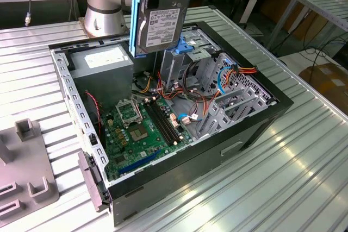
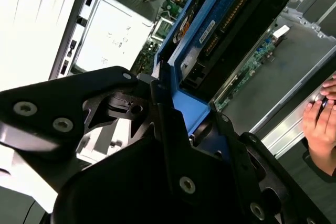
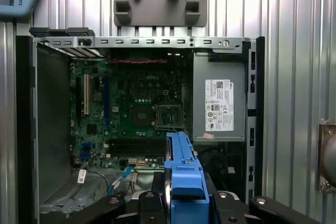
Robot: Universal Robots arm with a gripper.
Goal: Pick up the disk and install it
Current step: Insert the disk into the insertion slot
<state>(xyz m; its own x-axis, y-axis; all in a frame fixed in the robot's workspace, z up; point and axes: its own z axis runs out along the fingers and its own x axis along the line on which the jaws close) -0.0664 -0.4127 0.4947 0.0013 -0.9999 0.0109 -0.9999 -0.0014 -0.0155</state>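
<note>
Fingers [image 2: 165, 124]: black, clamped on the blue rail of the disk [image 2: 195, 40], one on each side of it (the pinch reads best in the second wrist view). Firm hold, no gap at the rail.

Disk [image 1: 160, 23]: in the air, held on edge, pale label facing the exterior camera, blue rail running down the side toward the exterior view's left. In the first wrist view it is seen edge-on, with the blue rail end nearest the lens. It hangs over the open computer case [image 1: 65, 88], above the drive cage [image 1: 182, 61] and beside the power supply [image 1: 103, 61]. It is not seated in the cage.

Case: lying on its side, panel off, on the ribbed metal surface [image 1: 283, 172]. The green motherboard [image 1: 141, 126] covers part of its floor. The power supply sits in the corner toward the exterior view's left. The cage, topped by a blue bracket [image 1: 191, 42], stands toward the middle, with a bundle of coloured cables [image 1: 239, 71] just beside it on the exterior view's right.

Further out: the grey arm base [image 1: 103, 4] stands behind the case. A grey fixture block [image 1: 27, 161] lies on the surface at the exterior view's left, apart from the case. A person's hand [image 2: 321, 124] is near the case rim in the second wrist view.
</note>
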